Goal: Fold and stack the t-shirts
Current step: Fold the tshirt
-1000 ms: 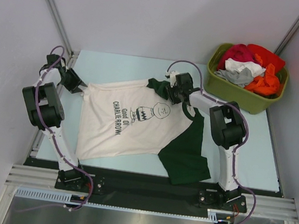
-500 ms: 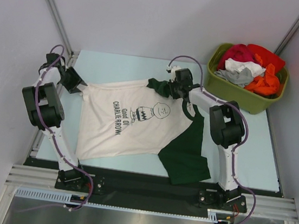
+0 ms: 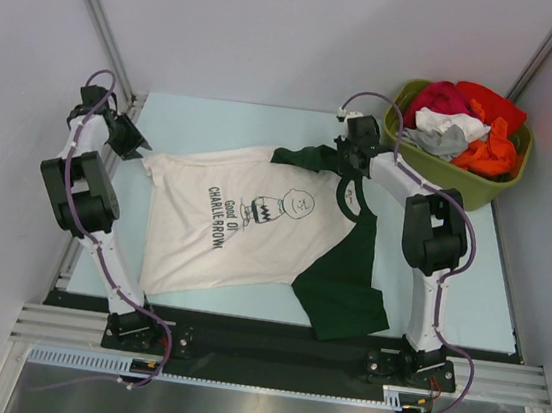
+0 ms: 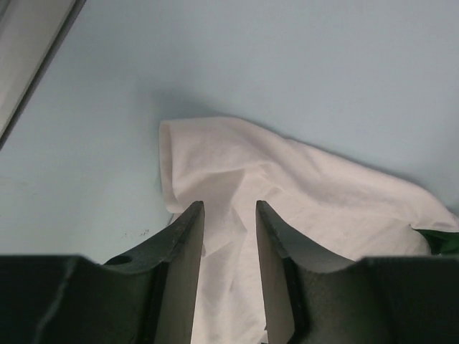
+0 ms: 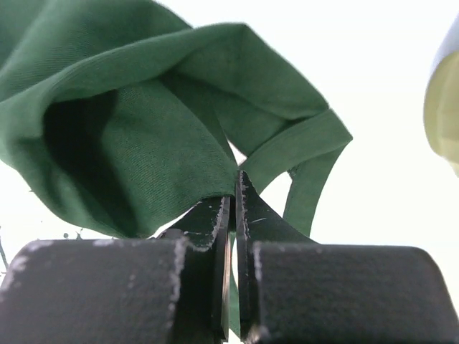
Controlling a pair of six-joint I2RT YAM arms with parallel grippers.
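One t-shirt, cream-white with black lettering and a cartoon print and dark green sleeves, lies spread on the light-blue table. My left gripper is at its far left corner. In the left wrist view the gripper has its jaws apart, straddling the white cloth, which lies on the table. My right gripper is at the far green sleeve. In the right wrist view the gripper is shut on the green fabric, which hangs bunched in front of it.
An olive-green plastic tub with red, orange, white and grey garments stands at the back right, close to my right gripper. White walls enclose the table. A green sleeve reaches the table's near edge.
My right gripper has moved right and back toward the tub, drawing the green sleeve with it. My left gripper has moved left and back, and the shirt's white corner followed left.
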